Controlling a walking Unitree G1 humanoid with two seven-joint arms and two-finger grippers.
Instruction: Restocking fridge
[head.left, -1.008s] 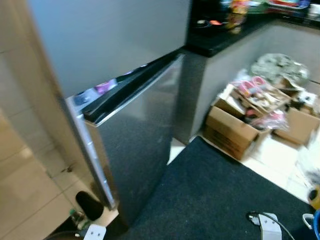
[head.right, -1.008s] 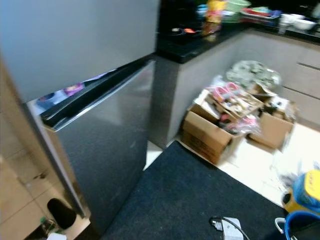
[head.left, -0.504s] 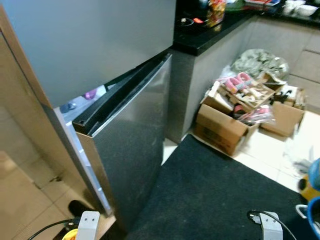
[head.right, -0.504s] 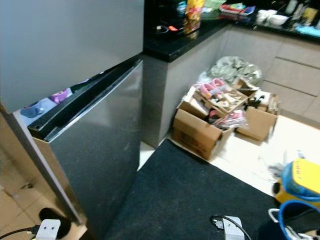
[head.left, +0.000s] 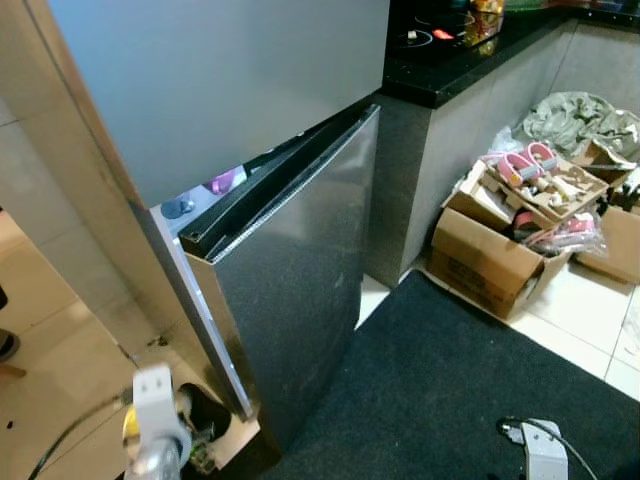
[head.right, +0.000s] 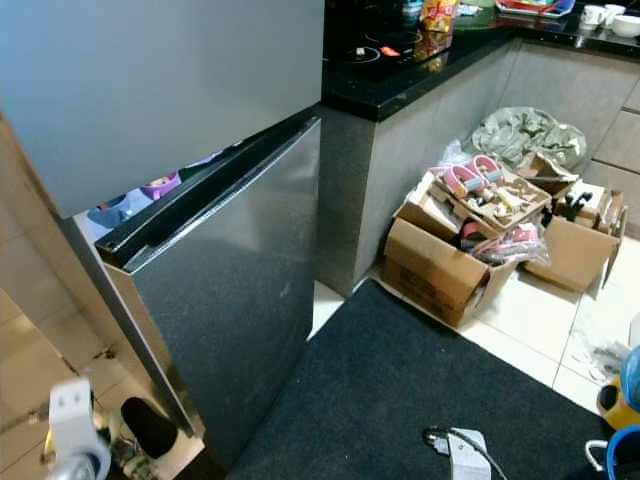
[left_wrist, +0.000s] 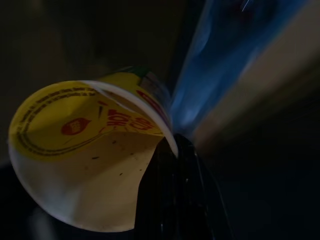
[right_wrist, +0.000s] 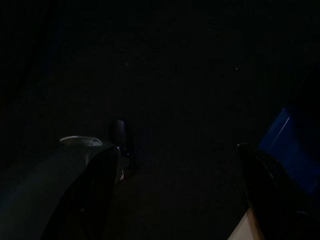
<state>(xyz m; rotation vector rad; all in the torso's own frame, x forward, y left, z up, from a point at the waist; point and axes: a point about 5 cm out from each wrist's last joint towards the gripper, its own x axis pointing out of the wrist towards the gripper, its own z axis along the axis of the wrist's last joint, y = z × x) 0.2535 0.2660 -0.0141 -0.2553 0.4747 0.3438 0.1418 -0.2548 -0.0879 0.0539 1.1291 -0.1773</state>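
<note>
Clearly light and thin-walled, the yellow cup (left_wrist: 90, 150) is pinched at its rim by the left gripper (left_wrist: 172, 165); squeeze gently. Right gripper (right_wrist: 180, 165) hangs open, empty.

The lower fridge door (head.left: 285, 290) stands only slightly ajar, leaving a narrow gap along its top edge where purple and blue items (head.left: 222, 182) show inside. The closed upper door (head.left: 220, 80) overhangs that gap. A tiled wall (head.left: 60, 230) hems the left side and a dark counter (head.left: 450, 75) the right. Open cardboard boxes (head.left: 500, 250) crowd the floor beyond the black mat (head.left: 440, 380).
</note>
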